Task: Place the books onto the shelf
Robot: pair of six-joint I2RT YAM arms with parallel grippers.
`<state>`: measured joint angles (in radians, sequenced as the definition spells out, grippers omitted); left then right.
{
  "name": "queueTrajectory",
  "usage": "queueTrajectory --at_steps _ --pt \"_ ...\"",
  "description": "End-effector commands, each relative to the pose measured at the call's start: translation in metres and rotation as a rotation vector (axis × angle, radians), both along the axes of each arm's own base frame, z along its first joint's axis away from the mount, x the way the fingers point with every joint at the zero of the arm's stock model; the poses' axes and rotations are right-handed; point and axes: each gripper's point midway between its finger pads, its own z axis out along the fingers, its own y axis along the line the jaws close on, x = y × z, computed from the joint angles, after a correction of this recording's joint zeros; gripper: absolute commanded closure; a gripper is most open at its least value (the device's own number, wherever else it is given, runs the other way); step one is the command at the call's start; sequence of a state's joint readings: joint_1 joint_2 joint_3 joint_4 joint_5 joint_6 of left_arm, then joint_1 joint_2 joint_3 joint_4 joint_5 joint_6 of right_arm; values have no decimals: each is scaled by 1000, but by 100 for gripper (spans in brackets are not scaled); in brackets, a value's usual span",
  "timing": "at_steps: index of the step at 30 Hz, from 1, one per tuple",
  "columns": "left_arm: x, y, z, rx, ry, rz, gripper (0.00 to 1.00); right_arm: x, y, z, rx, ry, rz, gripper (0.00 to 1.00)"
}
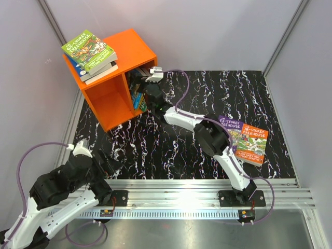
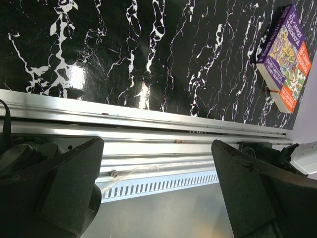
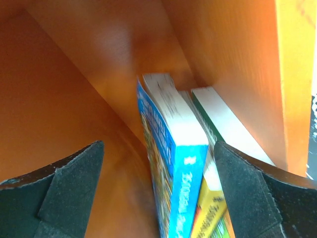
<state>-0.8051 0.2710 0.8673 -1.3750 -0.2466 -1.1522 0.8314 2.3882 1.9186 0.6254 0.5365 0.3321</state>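
The right claw (image 3: 158, 145) was found inside the right compartment of the shelf (image 1: 129, 49). Its jaws were spread wide on either side of a blue book (image 3: 181, 163) stood on edge. The view was blurred, but neither pad appeared to be pressed against it. A yellow-spined book (image 3: 210, 208) and a green-covered book (image 3: 223, 124) were packed just beside it, toward the compartment's outer wall. A stack of books (image 1: 89, 52) was laid flat on the shelf's top.

The left claw (image 2: 157, 144) was held wide and empty above the rail (image 2: 148, 119) at the near edge of the table (image 1: 171, 150).

Two books were left on the table: a purple book (image 1: 228, 129) and an orange book (image 1: 251, 142). They lay flat and overlapping beside the right arm, well apart from the shelf, with their long axes running roughly far to near. The right arm was judged much the nearer. Its claw would have to be drawn out of the compartment and brought back and to its right.
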Motion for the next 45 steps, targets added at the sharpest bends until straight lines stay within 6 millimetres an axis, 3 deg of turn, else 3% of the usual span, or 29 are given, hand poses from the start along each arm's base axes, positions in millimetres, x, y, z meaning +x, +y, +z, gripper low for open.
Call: queueTrajectory --at_steps 1,4,5,7,8,9,13,16,18,19,20,21,22,23,24,26,27,31,34,40,45 --pt "9 2 10 17 -36 24 1 -3 -22 8 -88 36 -55 0" --pt "12 1 14 15 -48 28 1 -11 -32 14 -121 48 -56 0" --pt "13 1 16 12 -54 30 1 -15 -39 29 -115 43 -64 0" --pt "14 1 19 8 -65 32 1 -22 -50 30 -138 60 -79 0" --pt "14 1 20 6 -68 33 1 -28 -57 48 -129 51 -78 0" --pt "14 2 21 5 -74 35 1 -33 -61 48 -146 58 -76 0" --pt "17 4 28 6 -99 42 1 -54 -86 85 -184 68 -83 0" --pt "21 2 33 6 -123 33 1 -67 -126 106 -250 122 -138 0" --pt "26 -3 37 11 -140 20 1 -65 -173 99 -267 245 -140 0" --pt "27 -5 38 12 -144 13 1 -61 -195 88 -244 319 -142 0" --pt "31 -9 41 6 -159 0 1 -67 -223 62 -236 470 -107 0" --pt "33 -13 38 10 -157 -7 1 -46 -290 38 -82 608 -220 0" --pt "34 -17 39 5 -158 -22 1 -43 -326 14 -15 717 -243 0" --pt "38 -23 43 -13 -180 -33 1 -55 -345 -13 41 856 -211 0" --pt "39 -28 39 -18 -173 -48 1 -56 -398 -40 114 945 -308 0" --pt "43 -37 42 -41 -191 -63 1 -70 -425 -73 114 1065 -325 1" --pt "45 -41 40 -40 -186 -74 1 -75 -461 -87 118 1109 -401 0" --pt "50 -53 40 -42 -179 -112 1 -105 -500 -137 200 1315 -462 0" --pt "52 -57 41 -37 -182 -123 1 -118 -510 -163 242 1390 -473 0" --pt "52 -54 37 -51 -183 -96 1 -144 -505 -197 237 1485 -439 0" --pt "40 -38 31 -103 -183 -40 1 -171 -495 -224 261 1536 -434 0"
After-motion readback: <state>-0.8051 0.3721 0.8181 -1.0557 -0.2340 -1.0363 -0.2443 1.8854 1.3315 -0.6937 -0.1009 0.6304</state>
